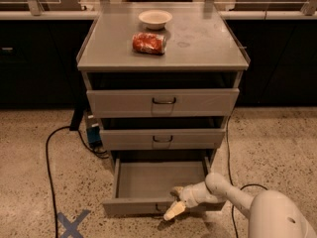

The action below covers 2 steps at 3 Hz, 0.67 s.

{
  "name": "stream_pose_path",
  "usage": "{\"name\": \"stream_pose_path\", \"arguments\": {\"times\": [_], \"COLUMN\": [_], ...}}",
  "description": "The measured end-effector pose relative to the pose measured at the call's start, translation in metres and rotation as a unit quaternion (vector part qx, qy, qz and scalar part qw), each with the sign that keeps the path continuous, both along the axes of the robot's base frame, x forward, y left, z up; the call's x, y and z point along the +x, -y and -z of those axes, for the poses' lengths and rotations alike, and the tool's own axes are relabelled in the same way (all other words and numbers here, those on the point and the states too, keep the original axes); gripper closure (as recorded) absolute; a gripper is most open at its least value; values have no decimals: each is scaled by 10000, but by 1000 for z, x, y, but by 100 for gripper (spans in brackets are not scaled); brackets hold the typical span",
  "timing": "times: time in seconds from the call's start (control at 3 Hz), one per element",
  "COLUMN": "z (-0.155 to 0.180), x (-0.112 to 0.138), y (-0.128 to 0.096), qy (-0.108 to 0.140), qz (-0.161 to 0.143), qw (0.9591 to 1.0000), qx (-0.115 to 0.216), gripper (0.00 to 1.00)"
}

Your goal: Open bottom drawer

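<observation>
The bottom drawer [133,206] is the lowest grey metal drawer of the cabinet. It stands pulled well out, and its empty inside [158,178] shows. My gripper [173,210] is at the drawer's front edge, right of centre, next to the small dark handle. My white arm [233,195] reaches in from the lower right. The mid drawer [162,139] and the top drawer [163,102] above it stand partly open.
On the cabinet top [208,48] lie a white bowl [155,18] and a red can [148,43]. A black cable [49,167] runs over the floor at the left, by a blue tape cross [72,224]. Dark counters stand behind.
</observation>
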State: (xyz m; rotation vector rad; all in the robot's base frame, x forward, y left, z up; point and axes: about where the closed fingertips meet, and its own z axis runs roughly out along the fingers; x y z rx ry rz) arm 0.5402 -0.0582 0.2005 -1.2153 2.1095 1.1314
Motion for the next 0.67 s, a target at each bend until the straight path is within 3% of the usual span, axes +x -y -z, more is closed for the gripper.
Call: {"name": "stream_pose_path", "arguments": {"times": [0.33,0.67], "z": [0,5], "x": [-1,18], "y": [0,-8], "qy": [-7,52], "qz": [5,-96], "qw": [10000,9999], "qx": [1,37], "gripper": [0,0]}}
